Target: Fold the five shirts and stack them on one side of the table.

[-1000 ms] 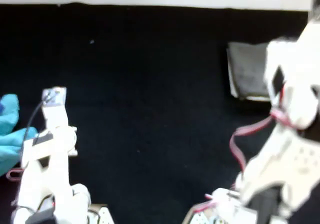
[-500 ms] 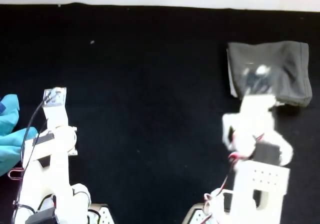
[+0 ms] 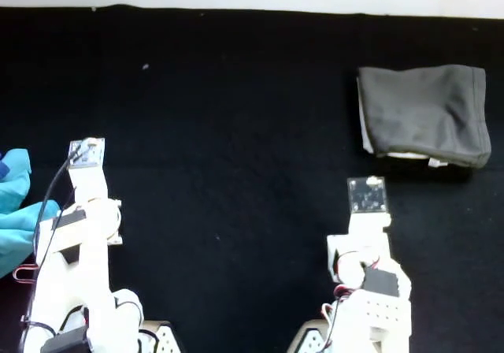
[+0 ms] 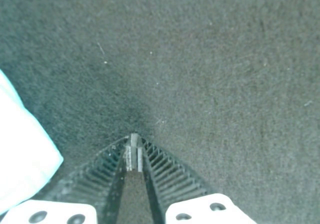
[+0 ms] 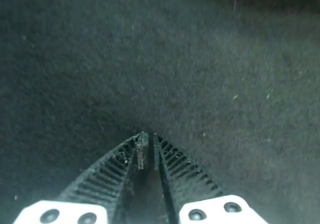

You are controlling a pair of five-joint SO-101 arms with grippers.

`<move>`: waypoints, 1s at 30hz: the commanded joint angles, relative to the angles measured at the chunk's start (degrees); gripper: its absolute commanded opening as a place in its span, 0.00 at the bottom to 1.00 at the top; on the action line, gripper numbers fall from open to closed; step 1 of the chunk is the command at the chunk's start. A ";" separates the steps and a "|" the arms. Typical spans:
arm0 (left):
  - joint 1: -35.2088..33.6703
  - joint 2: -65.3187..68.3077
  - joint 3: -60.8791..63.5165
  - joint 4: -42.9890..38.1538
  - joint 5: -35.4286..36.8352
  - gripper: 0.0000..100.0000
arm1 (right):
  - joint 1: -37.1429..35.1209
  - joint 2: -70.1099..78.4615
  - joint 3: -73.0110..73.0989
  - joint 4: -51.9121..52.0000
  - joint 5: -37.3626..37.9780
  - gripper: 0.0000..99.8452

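At about 2 o'clock on the black tabletop I see one folded dark grey shirt, lying flat, with a thin white edge showing at its near side. At 9 o'clock, at the border of the high view, lies a light blue cloth, not folded. I judge it is the next shirt, but I cannot be sure. It is just beside the left arm, which stands at 7 o'clock. The right arm stands at 5 o'clock, near the grey shirt but apart from it.

The left tool is clenched on nothing, its jaws pressed together above the bare felt, with the blue cloth at one side of it. The right tool is clenched too, and empty.

What can go wrong, in my opinion: if the left tool goes too deep on the blue cloth, it can pinch the felt cover together with it and pull both. The cloth may also bunch when dragged over the felt. And a sideways push while stacking could open the grey shirt's fold, because that white edge looks loose.
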 commanded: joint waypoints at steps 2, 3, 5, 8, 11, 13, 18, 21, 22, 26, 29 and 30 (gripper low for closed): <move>0.31 -0.04 0.13 -1.32 0.44 0.01 | -0.22 -4.18 3.12 -1.27 -0.26 0.03; 0.31 -0.04 0.13 -1.32 0.44 0.01 | -0.22 -5.05 3.47 -1.27 -0.26 0.03; 0.31 -0.04 0.13 -1.32 0.44 0.01 | -0.22 -6.46 3.91 -1.19 -0.26 0.03; 0.31 -0.04 0.13 -1.23 0.44 0.01 | -0.22 -7.16 4.00 -0.66 -0.26 0.03; 0.40 -0.40 -0.84 -0.70 0.26 0.01 | -0.22 -7.43 4.00 -0.13 -0.26 0.03; -0.13 -0.40 -4.18 4.57 0.26 0.01 | -0.22 -7.43 4.00 -0.13 -0.26 0.03; -2.95 -0.48 -23.16 27.78 0.26 0.01 | -0.22 -7.43 4.00 -0.13 -0.26 0.03; -8.13 0.04 -38.55 41.76 0.00 0.01 | -0.22 -7.43 4.00 -0.13 -0.26 0.03; -10.68 0.04 -43.38 45.36 -0.79 0.02 | -0.22 -7.43 4.00 -0.13 -0.26 0.03; -20.70 0.04 -56.84 53.71 -7.03 0.12 | -0.31 -7.43 4.00 -0.13 -0.26 0.03; -28.79 0.22 -59.12 52.40 -13.19 0.21 | -0.31 -7.43 4.00 -0.13 -0.26 0.03; -31.16 0.31 -58.42 50.29 -14.77 0.23 | -0.31 -7.43 4.00 -0.13 -0.26 0.03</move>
